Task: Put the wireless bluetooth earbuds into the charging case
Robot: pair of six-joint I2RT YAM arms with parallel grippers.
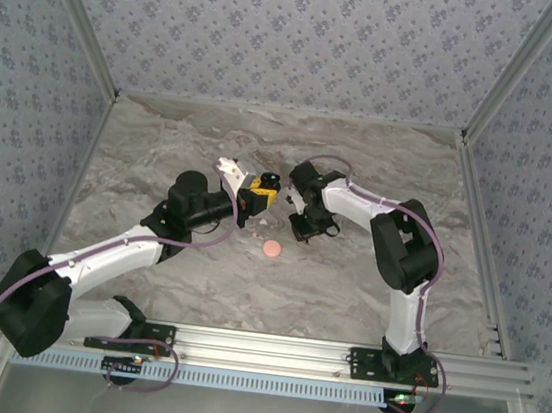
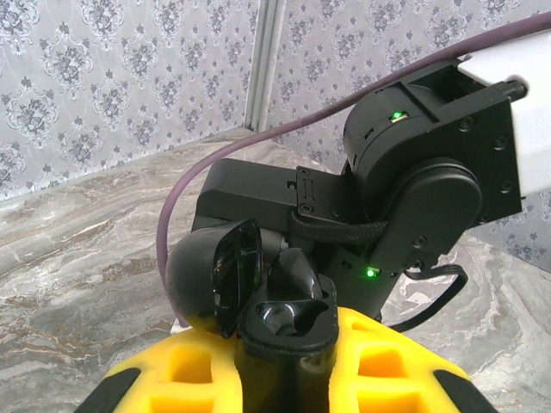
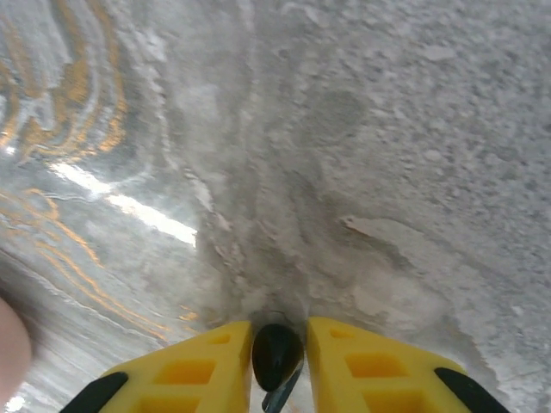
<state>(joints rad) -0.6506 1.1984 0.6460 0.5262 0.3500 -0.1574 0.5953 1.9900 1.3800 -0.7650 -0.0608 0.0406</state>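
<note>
In the left wrist view, my left gripper [image 2: 288, 361] is shut on the black charging case [image 2: 284, 335], held upright between the yellow fingers [image 2: 185, 366]. Its lid [image 2: 237, 271] stands open to the left. One glossy black earbud [image 2: 303, 277] sits in the far socket, and the near socket is bare. From above, the case [image 1: 271, 181] hangs high over the table's middle. My right gripper [image 3: 277, 348] is opening around the other earbud [image 3: 275, 351], low against the marble. From above, the right gripper [image 1: 303, 232] points down just right of the case.
A small pink disc [image 1: 271, 249] lies on the marble table [image 1: 346, 296] just in front of both grippers; its edge shows as the pink blur [image 3: 10, 348] in the right wrist view. The right arm's black wrist [image 2: 413, 172] looms close behind the case. Patterned walls enclose three sides.
</note>
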